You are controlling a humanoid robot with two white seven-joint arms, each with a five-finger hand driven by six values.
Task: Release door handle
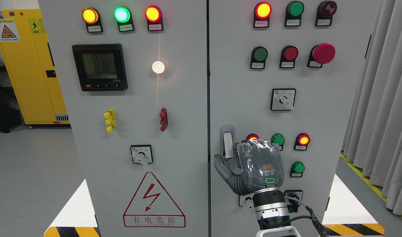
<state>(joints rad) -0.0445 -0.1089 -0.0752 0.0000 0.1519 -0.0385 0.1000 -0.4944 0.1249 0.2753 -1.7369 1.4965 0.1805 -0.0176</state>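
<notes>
Robot hand, the right one, comes up from 6 o'clock at the bottom edge right of centre, back of the palm facing the camera under a clear plastic cover. Thumb sticks out toward 9 o'clock and lies just under the lower end of the door handle. Fingers are hidden behind the palm, so cannot tell if they are curled on the handle or already loose; contact looks likely at the handle's lower part, not confirmed. Left arm not visible.

Door handle sits at 11 o'clock of the hand, a grey upright lever on the right cabinet door, close to the centre seam. It looks flush and vertical, door appears closed, so the hand is placed there only to let go; judged step: open fingers and pull back toward 6 o'clock.

Outward: red indicator lamp peeks over the hand at 12 o'clock, green button and lit red lamp toward 1 o'clock, another green button at 3 o'clock. Rotary switch at 5 o'clock is near the wrist cable; a snag risk on retreat. Left door carries the meter display and hazard triangle, well apart.
</notes>
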